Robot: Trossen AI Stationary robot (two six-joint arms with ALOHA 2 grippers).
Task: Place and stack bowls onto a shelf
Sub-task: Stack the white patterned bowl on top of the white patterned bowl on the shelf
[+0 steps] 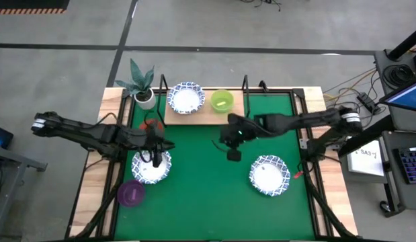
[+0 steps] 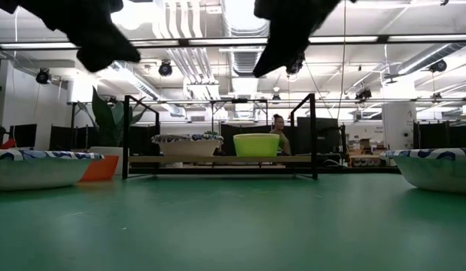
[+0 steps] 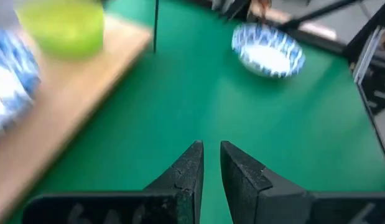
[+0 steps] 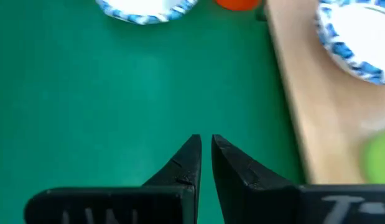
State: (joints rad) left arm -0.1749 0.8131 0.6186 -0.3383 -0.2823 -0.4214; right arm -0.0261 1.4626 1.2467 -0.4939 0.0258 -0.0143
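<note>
High view | shelf (image 1: 201,114): patterned bowl (image 1: 185,99), green bowl (image 1: 222,101) | mat (image 1: 208,195)

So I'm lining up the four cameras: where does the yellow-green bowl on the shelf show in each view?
High view: yellow-green bowl on the shelf, right of the patterned bowl.
Low view: mid-picture on the shelf board.
Left wrist view: blurred, at the wooden board's far end.
Right wrist view: only an edge shows, at the picture's border.
Shared landmark: the shelf's light-wood board.
</note>
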